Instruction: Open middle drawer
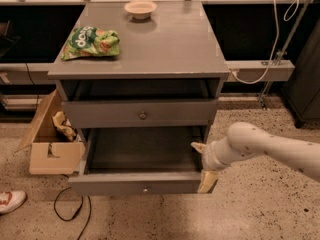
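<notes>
The middle drawer (135,183) stands pulled out of the grey cabinet (150,49). It has a low front panel with a small round knob (145,188) and a dark grey inside. My gripper (203,164) is at the right end of the drawer front, on a white arm coming in from the right. It is open: one cream finger (198,146) reaches inside the drawer and the other (207,181) lies in front of the panel. Above is the taller-fronted drawer (140,113), partly open, with a bigger knob.
A green snack bag (90,41) and a small bowl (140,8) sit on the cabinet top. An open cardboard box (52,144) stands on the floor to the left, with a black cable (70,209) and a shoe (10,201) near it. Speckled floor lies in front.
</notes>
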Controlling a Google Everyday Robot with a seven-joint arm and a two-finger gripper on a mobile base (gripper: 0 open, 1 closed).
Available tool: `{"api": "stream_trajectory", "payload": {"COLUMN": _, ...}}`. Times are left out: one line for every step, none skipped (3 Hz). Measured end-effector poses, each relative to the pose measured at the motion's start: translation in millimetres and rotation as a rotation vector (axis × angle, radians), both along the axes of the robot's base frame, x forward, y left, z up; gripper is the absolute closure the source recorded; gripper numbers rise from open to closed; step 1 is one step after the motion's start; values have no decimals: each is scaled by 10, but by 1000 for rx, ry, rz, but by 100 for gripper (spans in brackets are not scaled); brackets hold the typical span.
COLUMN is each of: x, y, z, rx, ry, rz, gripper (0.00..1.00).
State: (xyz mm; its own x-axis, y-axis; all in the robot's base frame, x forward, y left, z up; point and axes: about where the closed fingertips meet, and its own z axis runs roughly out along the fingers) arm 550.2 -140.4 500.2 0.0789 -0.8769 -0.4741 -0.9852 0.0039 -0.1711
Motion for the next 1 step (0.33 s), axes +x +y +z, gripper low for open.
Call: {"api": "stream_trajectory", "payload": {"x": -83, "y": -356, "z": 569, "rx": 42, "ry": -116, "rz": -30, "gripper": 0}}
